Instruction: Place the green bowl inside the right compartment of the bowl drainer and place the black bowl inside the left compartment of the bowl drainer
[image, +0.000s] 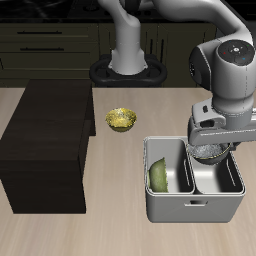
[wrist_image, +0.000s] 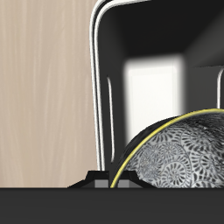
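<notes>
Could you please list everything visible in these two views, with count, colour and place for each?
green bowl: one, olive green, leaning on edge inside one well of the bowl drainer.
black bowl: one, silvery-grey speckled, held at the gripper above the drainer's other well.
bowl drainer: one, grey metal, two wells, near the table's front edge.
yellow bowl: one, yellow-gold, on the table farther back than the drainer.
dark cabinet: one, black-brown, on the table beside the yellow bowl.
table: one, light wood.
gripper: one, grey and white, jaws shut on the black bowl over the drainer.
</notes>
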